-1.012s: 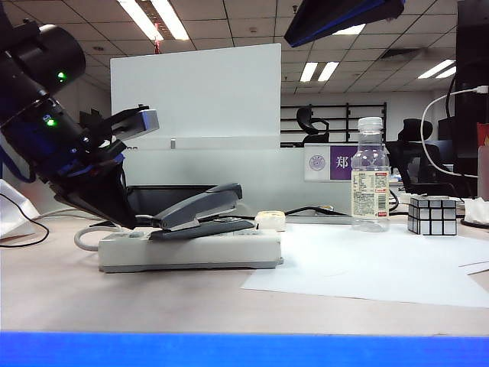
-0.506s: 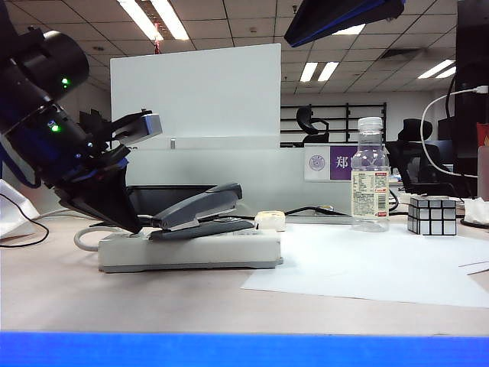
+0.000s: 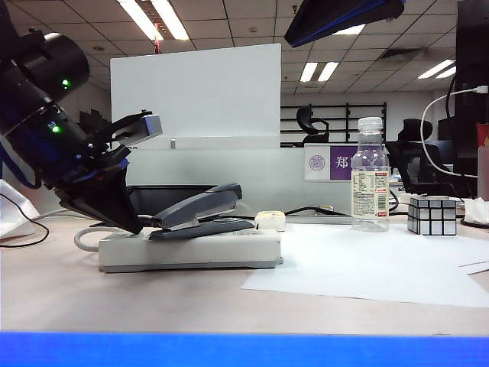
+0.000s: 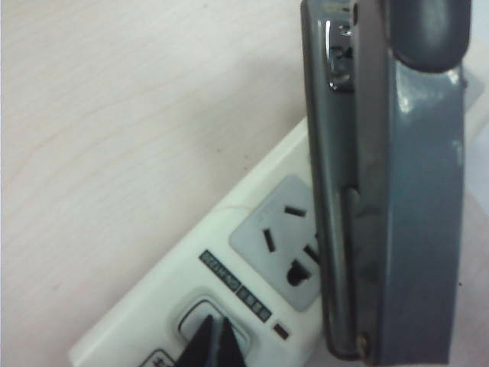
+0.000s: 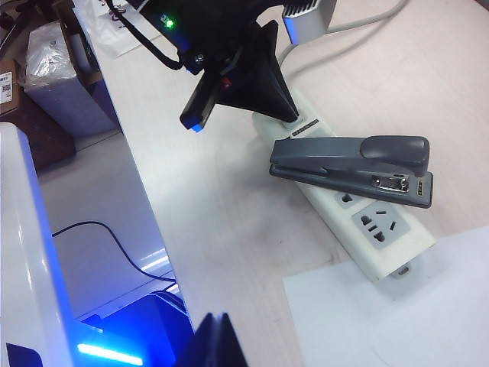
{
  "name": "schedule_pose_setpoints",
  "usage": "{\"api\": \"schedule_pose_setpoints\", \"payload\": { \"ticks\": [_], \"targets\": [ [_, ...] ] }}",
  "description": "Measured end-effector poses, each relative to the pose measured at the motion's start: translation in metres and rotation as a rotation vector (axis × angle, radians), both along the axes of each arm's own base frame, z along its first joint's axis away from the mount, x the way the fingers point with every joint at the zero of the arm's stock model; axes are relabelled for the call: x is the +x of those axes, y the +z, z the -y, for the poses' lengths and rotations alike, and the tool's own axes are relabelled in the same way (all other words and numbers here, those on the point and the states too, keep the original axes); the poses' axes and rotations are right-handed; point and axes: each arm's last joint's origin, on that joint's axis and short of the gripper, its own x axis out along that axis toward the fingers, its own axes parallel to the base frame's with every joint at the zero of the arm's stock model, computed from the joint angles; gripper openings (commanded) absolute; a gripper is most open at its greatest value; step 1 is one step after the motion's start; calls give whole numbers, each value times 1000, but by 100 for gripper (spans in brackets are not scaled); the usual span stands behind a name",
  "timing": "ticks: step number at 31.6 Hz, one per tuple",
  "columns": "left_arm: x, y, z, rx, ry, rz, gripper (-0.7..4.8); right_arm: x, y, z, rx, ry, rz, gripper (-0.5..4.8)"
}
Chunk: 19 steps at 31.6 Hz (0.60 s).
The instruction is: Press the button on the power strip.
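Barely lowered since before, the clenched left gripper (image 4: 215, 342) touches the button (image 4: 200, 321); slipping risks nudging the stapler (image 4: 390, 183); right gripper (image 5: 215, 342) closed.

The left gripper (image 4: 214, 345) covers part of the button (image 4: 200, 313) and is cut by the picture's edge. The stapler (image 4: 390, 176) hides part of the power strip (image 4: 191, 283). Only a dark tip of the right gripper (image 5: 216, 344) shows.
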Motion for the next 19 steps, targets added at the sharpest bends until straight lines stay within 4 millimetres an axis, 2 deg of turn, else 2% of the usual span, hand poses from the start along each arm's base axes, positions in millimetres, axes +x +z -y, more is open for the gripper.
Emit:
{"api": "schedule_pose_setpoints", "payload": {
  "ticks": [19],
  "targets": [
    [5,-8,2,-30,-20,-35,-5,0,0,0,0,0,0,0]
  ]
}}
